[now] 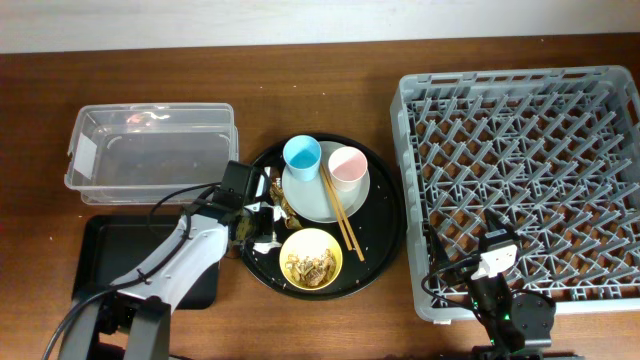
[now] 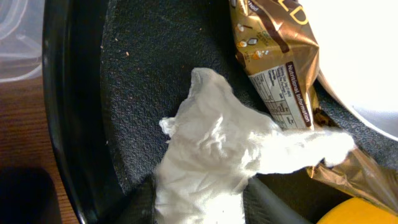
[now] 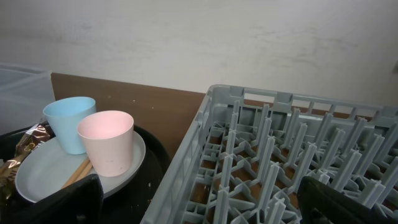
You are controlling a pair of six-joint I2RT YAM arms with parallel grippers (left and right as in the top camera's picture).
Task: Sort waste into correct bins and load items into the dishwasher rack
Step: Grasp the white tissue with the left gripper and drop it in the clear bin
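Pincer of left arm [image 2: 199, 208] pinching crumpled white napkin [image 2: 211, 149] on round black tray [image 2: 68, 124], gold-brown wrapper [image 2: 273, 68] touching napkin, right pincer [image 3: 205, 208] spread wide above near-left corner of dishwasher rack [image 3: 280, 155]

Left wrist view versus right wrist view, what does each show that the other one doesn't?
Only the left wrist view: the crumpled white napkin between the left fingers, and the yellow bowl's edge. Only the right wrist view: the blue cup, pink cup, chopsticks and dishwasher rack. Both: the gold-brown wrapper, the pale plate and the round black tray.
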